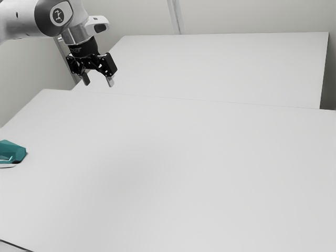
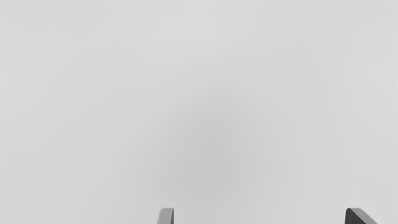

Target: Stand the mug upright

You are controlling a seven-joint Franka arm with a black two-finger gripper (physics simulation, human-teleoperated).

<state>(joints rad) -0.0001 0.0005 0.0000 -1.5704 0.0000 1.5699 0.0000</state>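
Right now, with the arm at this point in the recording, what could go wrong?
The teal object is cut off by the exterior view's left edge; if it is the mug, I might misjudge its pose and grasp it badly.

My open gripper hangs over the table, well away from that object, so lowering straight down would likely catch nothing.

White arm, round black emblem, black jaws

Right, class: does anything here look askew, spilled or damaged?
Nothing clearly does. The teal object, cut off at the exterior view's left edge, may be lying on its side, but I cannot tell.
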